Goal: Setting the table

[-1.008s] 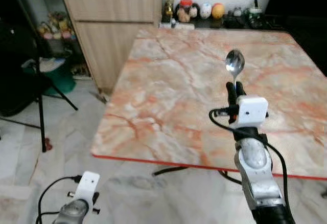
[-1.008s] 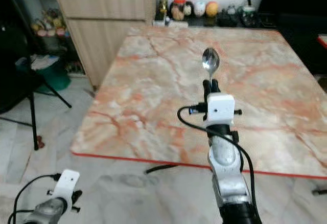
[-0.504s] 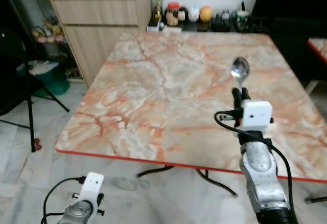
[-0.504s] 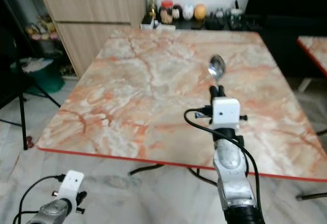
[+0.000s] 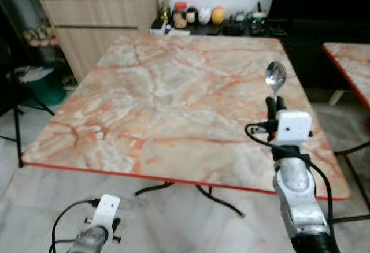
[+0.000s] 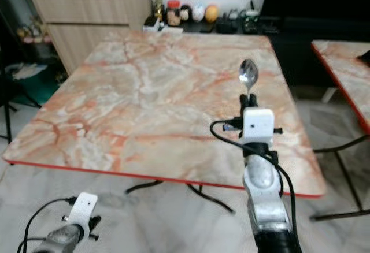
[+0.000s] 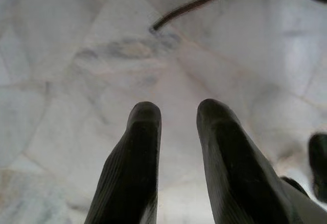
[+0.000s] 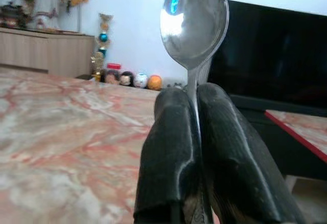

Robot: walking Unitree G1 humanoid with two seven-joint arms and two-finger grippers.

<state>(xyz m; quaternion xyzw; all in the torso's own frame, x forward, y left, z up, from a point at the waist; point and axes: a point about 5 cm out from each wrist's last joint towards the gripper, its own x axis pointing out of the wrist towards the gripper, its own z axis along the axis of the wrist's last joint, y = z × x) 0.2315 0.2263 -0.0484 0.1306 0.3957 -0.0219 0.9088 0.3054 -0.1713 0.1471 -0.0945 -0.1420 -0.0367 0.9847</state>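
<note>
My right gripper [image 5: 274, 104] is shut on a silver spoon [image 5: 275, 77], holding it upright with the bowl up. It hovers over the right part of the marble table [image 5: 156, 103], near the front edge. In the right wrist view the spoon [image 8: 194, 22] rises from between the two black fingers [image 8: 168, 147]. My left arm hangs low at the bottom left, below the table, over the pale tiled floor. The left gripper [image 7: 179, 112] is open with nothing between its fingers [image 7: 138, 147].
A wooden cabinet [image 5: 95, 25] stands at the back left. Small jars and ornaments [image 5: 199, 15] line a dark shelf behind the table. A second red-edged table [image 5: 350, 62] is at the right. Black table legs [image 5: 199, 192] cross the floor underneath. A chair leg [image 5: 17, 108] stands left.
The camera has swung, so the table sits further left in view and a second table has come in at the right. The right gripper still holds the spoon upright.
</note>
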